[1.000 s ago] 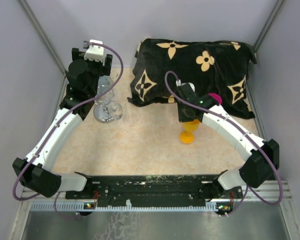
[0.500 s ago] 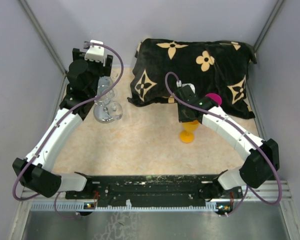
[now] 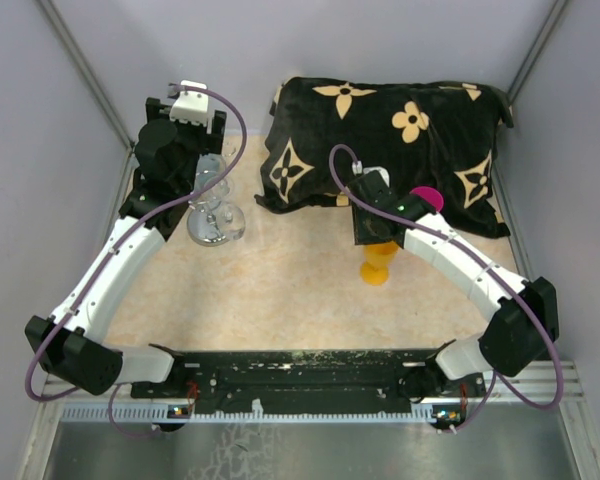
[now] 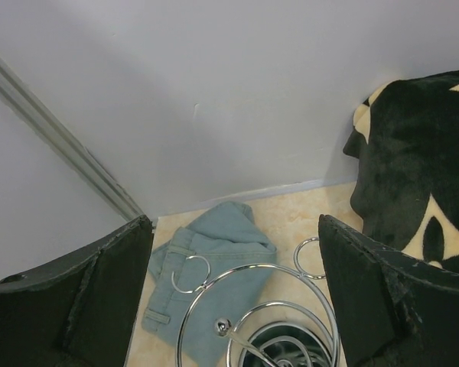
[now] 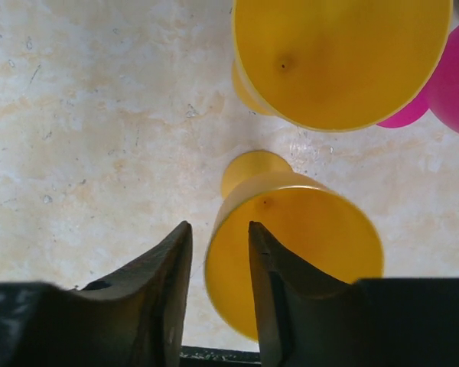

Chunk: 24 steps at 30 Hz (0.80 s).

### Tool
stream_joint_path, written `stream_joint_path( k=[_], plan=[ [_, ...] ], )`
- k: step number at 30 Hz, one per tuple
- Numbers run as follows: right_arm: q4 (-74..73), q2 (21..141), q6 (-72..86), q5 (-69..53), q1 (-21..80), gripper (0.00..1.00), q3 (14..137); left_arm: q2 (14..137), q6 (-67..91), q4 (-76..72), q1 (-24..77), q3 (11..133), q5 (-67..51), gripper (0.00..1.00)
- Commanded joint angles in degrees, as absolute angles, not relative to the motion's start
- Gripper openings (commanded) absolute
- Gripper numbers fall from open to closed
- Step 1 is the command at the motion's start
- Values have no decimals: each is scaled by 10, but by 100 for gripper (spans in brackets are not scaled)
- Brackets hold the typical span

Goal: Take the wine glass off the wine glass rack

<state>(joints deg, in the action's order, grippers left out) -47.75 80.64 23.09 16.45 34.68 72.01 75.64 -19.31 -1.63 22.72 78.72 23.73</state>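
Over the last second the right hand (image 5: 218, 229) has crept a touch toward the back, and the yellow wine glass (image 3: 377, 262) under it seems to sit more squarely on the bench (image 3: 280, 290) than it did. It stands well apart from the wine glass rack (image 3: 216, 226), so I'd say the lifting-off is done and only the letting-go is left. That hand's fingers are partly open with the glass's rim between them, and I cannot tell whether they pinch it or have released it. The left hand (image 4: 233, 229) hasn't budged. It hangs above the rack, spread wide and grasping nothing. A grey-blue cloth (image 4: 214, 260) lies behind the rack. Close by the wine glass are a second yellow glass (image 5: 336, 53) and a pink glass (image 3: 427, 196), with the black flowered cushion (image 3: 390, 130) just beyond. Pulling away could easily knock those neighbours.
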Motion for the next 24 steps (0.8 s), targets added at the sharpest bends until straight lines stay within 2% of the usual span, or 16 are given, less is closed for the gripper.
stream_joint_path(
  k=[1, 6, 13, 19, 24],
  plan=[
    [-470, 803, 223, 177, 342, 40, 749, 749, -180, -18, 223, 795, 230, 93],
    [-496, 799, 221, 170, 342, 47, 801, 748, -175, -17, 223, 794, 232, 93],
    [-545, 800, 217, 119, 342, 51, 948, 753, -125, 47, 224, 820, 214, 93],
    [-490, 837, 277, -35, 342, 54, 1048, 772, -78, 124, 224, 879, 197, 93],
    [-356, 875, 358, -176, 342, 54, 1024, 797, -63, 157, 224, 961, 198, 94]
  ],
)
